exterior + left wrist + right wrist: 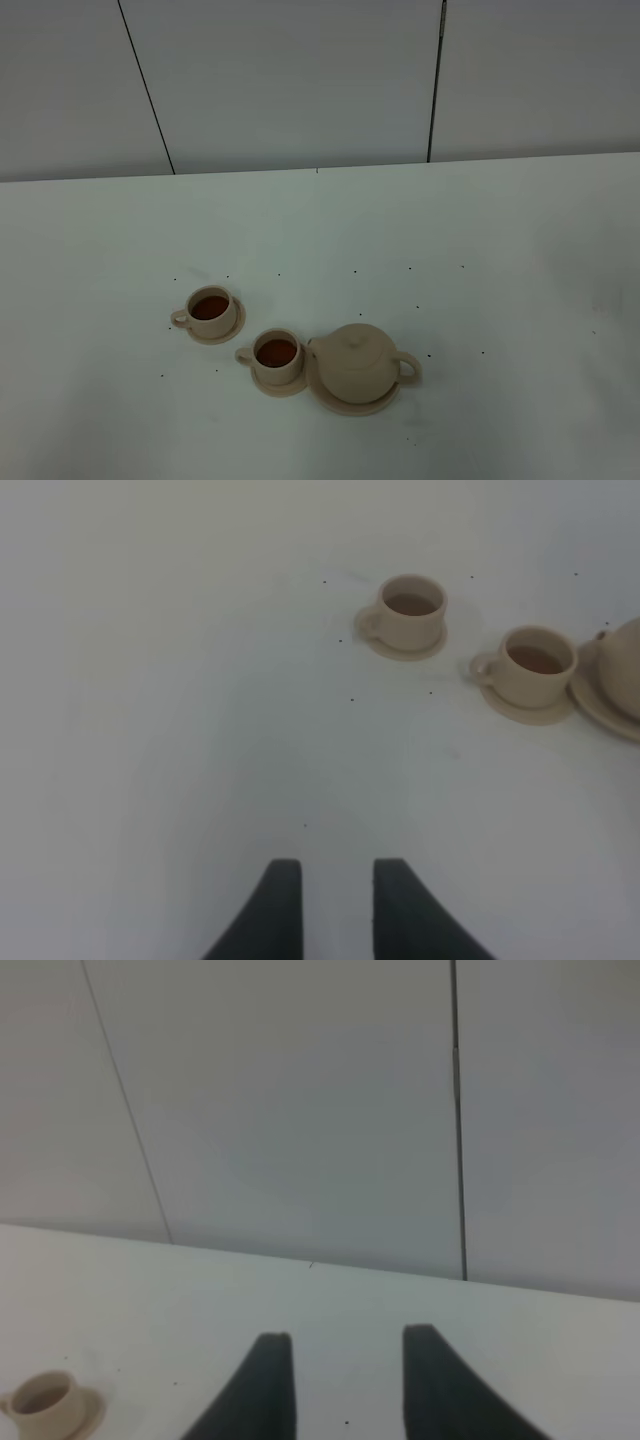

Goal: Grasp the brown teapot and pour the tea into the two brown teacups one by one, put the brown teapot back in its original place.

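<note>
Teapot (358, 364) sits on its wide saucer (372, 405), beside two filled teacups (277, 356) on our white table (480, 260). Our left gripper (336, 905) and right gripper (346, 1380) both show fingers apart, holding nothing.

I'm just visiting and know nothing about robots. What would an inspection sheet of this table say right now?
Surface: white table, a few tiny dark specks.
Job's things: teapot upright on its large saucer; two teacups on small saucers, both holding brown tea.
Clutter: nothing seen.
Hands: left hand open over bare table, holding nothing; right hand open, holding nothing, aimed toward the wall.
Cables: nothing seen.
Surroundings: pale panelled wall with dark seams.
</note>
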Robot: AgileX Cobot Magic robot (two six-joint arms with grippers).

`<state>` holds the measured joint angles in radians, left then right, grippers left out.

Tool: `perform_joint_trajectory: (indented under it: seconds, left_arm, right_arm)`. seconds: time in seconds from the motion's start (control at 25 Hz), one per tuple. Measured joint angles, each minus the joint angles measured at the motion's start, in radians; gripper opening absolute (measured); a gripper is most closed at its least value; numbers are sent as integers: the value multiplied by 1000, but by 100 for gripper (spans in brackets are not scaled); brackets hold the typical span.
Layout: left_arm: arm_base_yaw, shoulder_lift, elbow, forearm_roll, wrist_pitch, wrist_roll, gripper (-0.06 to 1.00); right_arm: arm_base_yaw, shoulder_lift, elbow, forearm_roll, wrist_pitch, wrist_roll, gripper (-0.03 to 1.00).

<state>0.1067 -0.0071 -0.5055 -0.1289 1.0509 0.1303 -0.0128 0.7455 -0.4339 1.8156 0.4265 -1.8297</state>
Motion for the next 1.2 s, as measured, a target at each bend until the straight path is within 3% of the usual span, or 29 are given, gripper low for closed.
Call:
perform_joint_trajectory:
  seconds: [0.6, 0.88, 1.04, 1.2]
  left_arm:
    - [0, 0, 0, 0, 0, 0, 24]
    - [0, 0, 0, 0, 0, 0, 24]
    - [0, 0, 0, 0, 0, 0, 24]
    - [0, 0, 0, 0, 0, 0, 24]
  right_arm:
    - [0, -8, 0, 0, -10, 9, 26]
    - [0, -162, 63, -39, -101, 82, 25]
    - [0, -258, 106, -99, -146, 195, 24]
    - [0, -298, 112, -323, -148, 456, 24]
